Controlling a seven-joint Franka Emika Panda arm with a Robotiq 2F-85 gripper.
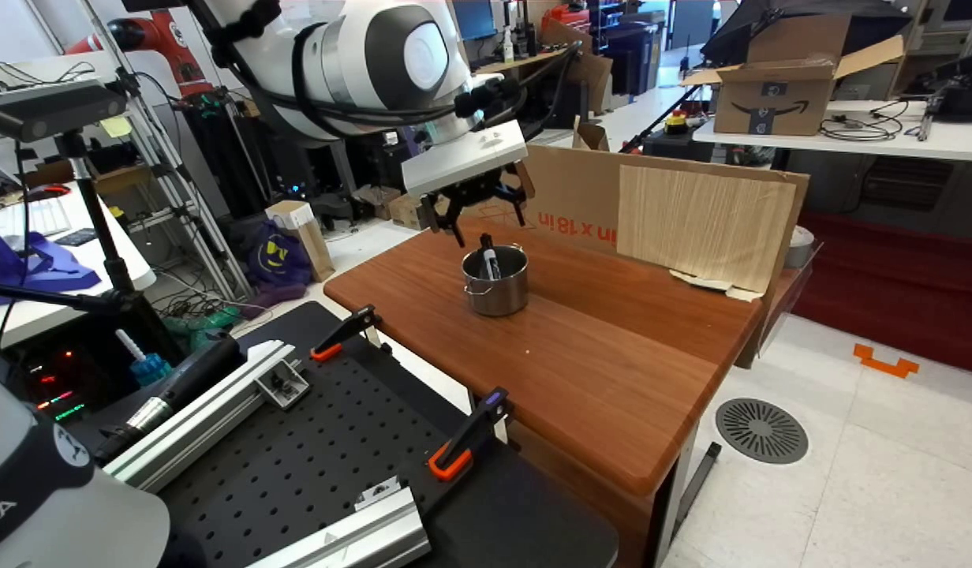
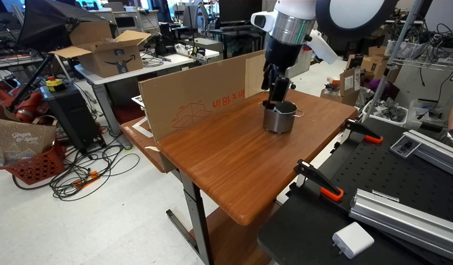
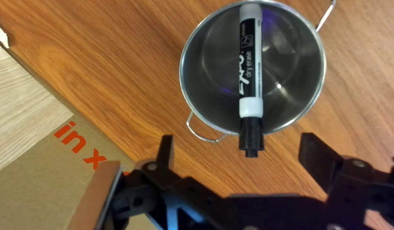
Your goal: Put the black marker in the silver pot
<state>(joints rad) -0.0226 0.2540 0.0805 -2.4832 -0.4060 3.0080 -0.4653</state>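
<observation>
The black marker [image 1: 492, 264] stands tilted inside the silver pot [image 1: 502, 301], its black cap above the rim. In the wrist view the marker [image 3: 250, 64] has a white body with a black label; it crosses the pot [image 3: 299, 57], cap toward me. In an exterior view the pot [image 2: 278, 123] shows a wire side handle, and only a pale bit of the marker [image 2: 276, 110] shows. My gripper [image 1: 491, 232] is open and empty above the pot. In the wrist view the gripper [image 3: 237, 137] has its fingers wide apart, one on each side of the cap, not touching it.
The pot stands on a brown wooden table [image 1: 581, 355]. A cardboard sheet [image 1: 573, 201] stands upright along the table's edge behind the pot. Two black and orange clamps [image 1: 470, 434] [image 1: 345, 333] sit at the edge of a black perforated board [image 1: 336, 442] beside the table.
</observation>
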